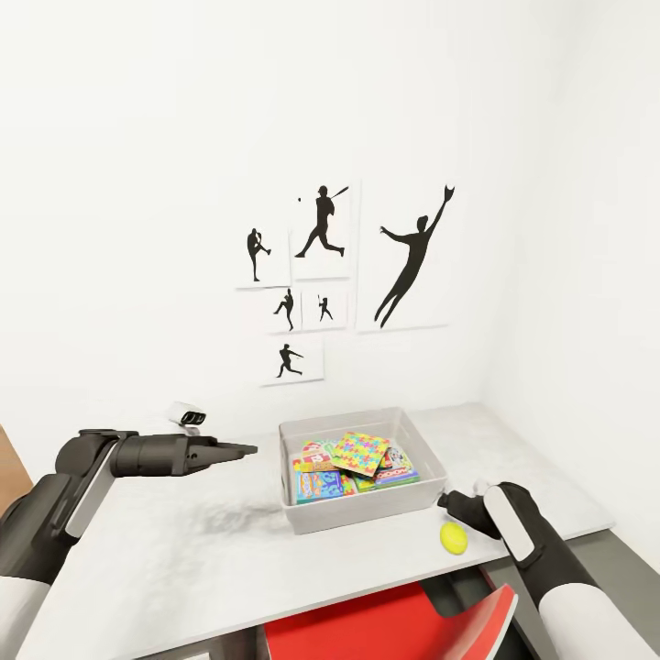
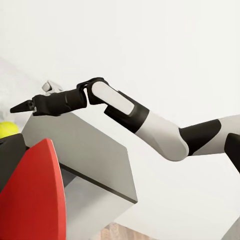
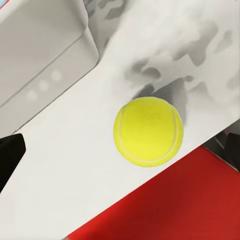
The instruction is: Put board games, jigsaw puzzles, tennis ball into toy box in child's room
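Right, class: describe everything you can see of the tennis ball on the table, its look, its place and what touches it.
The tennis ball is bright yellow, round and fuzzy-looking, with a pale curved seam across it. It rests on the mottled white table close to the front edge, outside the toy box and near that box's front right corner. Nothing grips it. The right gripper hangs close above it without touching, and a red chair sits below the table edge beside it.
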Tool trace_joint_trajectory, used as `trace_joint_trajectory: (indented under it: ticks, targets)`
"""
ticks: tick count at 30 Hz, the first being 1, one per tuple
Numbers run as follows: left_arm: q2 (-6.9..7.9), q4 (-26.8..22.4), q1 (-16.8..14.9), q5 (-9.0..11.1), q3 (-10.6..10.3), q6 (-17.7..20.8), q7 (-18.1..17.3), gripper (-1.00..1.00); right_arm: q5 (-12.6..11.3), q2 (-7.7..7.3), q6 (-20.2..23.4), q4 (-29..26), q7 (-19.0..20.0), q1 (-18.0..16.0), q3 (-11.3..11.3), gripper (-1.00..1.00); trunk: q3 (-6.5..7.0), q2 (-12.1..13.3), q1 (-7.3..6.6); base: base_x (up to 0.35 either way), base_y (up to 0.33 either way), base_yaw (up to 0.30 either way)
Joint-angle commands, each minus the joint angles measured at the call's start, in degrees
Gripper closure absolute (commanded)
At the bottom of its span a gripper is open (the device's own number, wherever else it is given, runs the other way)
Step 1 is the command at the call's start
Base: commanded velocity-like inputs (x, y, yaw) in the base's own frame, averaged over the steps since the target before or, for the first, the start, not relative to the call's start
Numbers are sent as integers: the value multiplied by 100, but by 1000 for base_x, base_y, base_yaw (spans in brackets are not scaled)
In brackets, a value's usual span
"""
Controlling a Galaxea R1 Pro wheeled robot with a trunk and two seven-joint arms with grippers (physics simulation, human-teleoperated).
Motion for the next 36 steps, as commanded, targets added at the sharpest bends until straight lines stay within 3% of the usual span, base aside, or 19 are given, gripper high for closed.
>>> trace_joint_trajectory:
  ticks: [1,13,36]
  targets:
    - [7,2,-3,15,-11,60,-14,-100,-53,-1,11,-7,-53,-1,19,-100,-3,-5,2,0,0,0]
    - [7,2,-3,15,-11,60,-14,-100,18,-1,-28,-9,-81,-1,392,-100,-7,-5,2,0,0,0]
    - [64,4,-3,26,15,60,-14,-100,25,0,-34,-8,-184,-1,452,-100,-158,-5,2,0,0,43]
